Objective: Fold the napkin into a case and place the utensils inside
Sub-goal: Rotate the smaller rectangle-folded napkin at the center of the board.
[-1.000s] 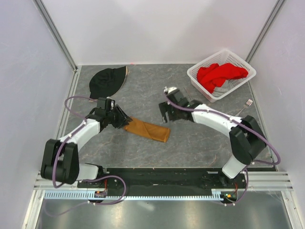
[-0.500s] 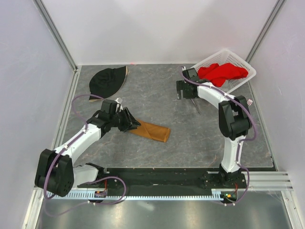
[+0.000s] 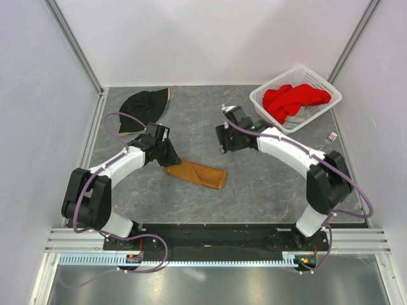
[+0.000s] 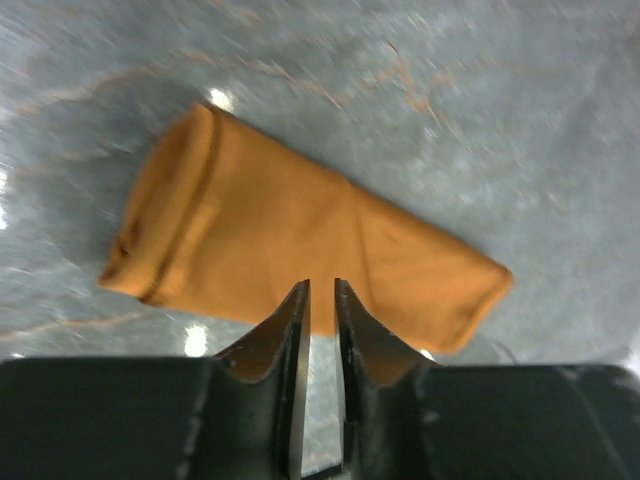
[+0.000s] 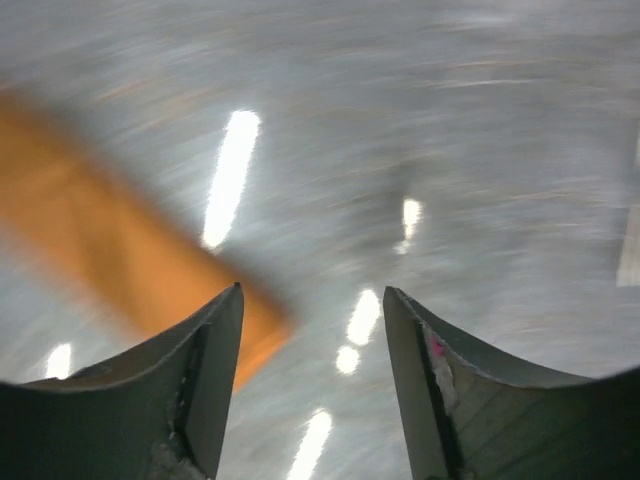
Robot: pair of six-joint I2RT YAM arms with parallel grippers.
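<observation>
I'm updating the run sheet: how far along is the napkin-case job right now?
Done: the napkin lies folded into a narrow case. In hand: nothing. The left end effector is at its edge, the right end effector is open, and both are empty. Left: loading the utensils. Only the fork shows, lying near the basket.

Soft, even light from overhead fills the booth, so the white walls look bright and shadows are faint. The glossy desk (image 3: 267, 190) throws white glare spots in both wrist views. The right wrist view is smeared by motion, with the case (image 5: 100, 230) a fuzzy orange streak. The left wrist view is slightly blurred, its fingers (image 4: 285, 330) dark.
</observation>
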